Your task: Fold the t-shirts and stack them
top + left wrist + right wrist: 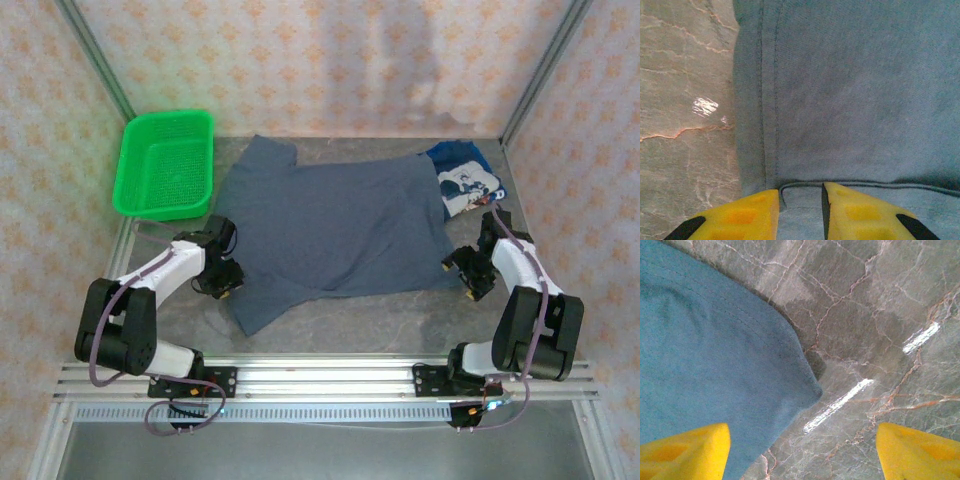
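Right gripper (pixel 800 440) spread over slate-blue shirt (pixel 705 355) corner | green basket (pixel 128 165) beside shirt

Table (pixel 400 320): spread t-shirt (pixel 340 225) across the middle. Second t-shirt (pixel 468 180) at far right corner, touching it. Basket (pixel 165 165) at far left corner.

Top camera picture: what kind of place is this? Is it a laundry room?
Probably a robot test booth, not a laundry room. Two robot arms are bolted to a metal rail at the table edge, patterned panels in a metal frame wall it in, and a blue shirt lies by a green basket.
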Motion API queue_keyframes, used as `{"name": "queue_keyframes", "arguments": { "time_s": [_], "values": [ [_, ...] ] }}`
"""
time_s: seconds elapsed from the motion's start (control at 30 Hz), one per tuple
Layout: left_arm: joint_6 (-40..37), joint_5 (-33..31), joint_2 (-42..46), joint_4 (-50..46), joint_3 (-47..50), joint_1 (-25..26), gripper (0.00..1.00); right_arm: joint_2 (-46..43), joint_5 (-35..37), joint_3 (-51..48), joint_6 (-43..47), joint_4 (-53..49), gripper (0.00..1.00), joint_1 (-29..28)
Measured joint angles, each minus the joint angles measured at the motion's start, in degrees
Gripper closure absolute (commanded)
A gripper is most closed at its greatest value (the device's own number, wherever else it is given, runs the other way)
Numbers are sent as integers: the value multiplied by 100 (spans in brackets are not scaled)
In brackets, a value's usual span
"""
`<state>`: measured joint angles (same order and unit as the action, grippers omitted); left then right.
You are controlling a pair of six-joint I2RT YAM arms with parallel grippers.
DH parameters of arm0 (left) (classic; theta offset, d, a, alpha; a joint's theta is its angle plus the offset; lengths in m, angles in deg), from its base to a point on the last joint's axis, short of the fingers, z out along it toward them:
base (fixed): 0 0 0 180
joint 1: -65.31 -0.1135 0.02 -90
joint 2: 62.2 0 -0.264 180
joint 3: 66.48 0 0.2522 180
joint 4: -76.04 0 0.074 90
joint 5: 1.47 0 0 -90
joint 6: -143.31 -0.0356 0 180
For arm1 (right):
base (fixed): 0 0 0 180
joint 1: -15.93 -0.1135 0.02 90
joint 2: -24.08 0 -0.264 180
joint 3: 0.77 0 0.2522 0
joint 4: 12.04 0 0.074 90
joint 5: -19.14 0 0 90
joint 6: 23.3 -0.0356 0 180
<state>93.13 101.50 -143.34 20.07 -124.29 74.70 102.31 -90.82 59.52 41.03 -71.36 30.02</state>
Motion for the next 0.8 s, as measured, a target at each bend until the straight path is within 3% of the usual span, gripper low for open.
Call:
{"name": "queue_keyframes", "arguments": {
  "time_s": [0.53,0.8],
  "values": [
    [-94,7,-184,26,105,2,74,4,2,31,-4,20,23,0],
    [-203,35,-188,33,195,2,89,2,4,28,-22,44,23,0]
  ]
}}
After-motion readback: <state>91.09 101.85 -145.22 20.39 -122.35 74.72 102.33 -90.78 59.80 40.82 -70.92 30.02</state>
